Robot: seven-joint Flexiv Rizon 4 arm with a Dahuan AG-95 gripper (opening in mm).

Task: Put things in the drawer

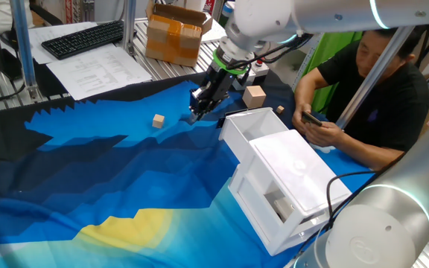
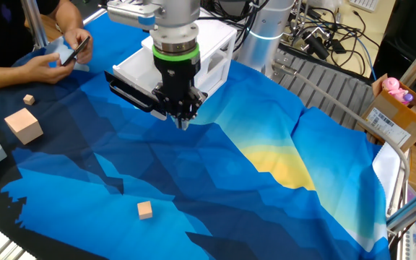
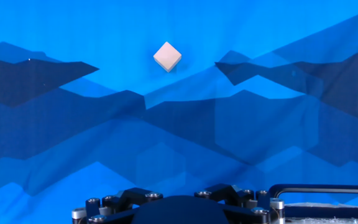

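In one fixed view, the gripper (image 1: 198, 112) hangs over the blue cloth (image 1: 88, 186), nothing visible between its fingers; whether they are spread I cannot tell. A small cube (image 1: 158, 120) lies on the cloth just beside it. A bigger block (image 1: 255, 96) sits behind the white drawer (image 1: 253, 130), which stands pulled out of the cabinet (image 1: 293, 190).

In the other fixed view, the gripper (image 2: 182, 119) hovers near the drawer (image 2: 139, 72); the cube (image 2: 144, 210) lies well apart.

In the hand view, the cube (image 3: 167, 56) rests alone on the cloth, fingertips unseen.
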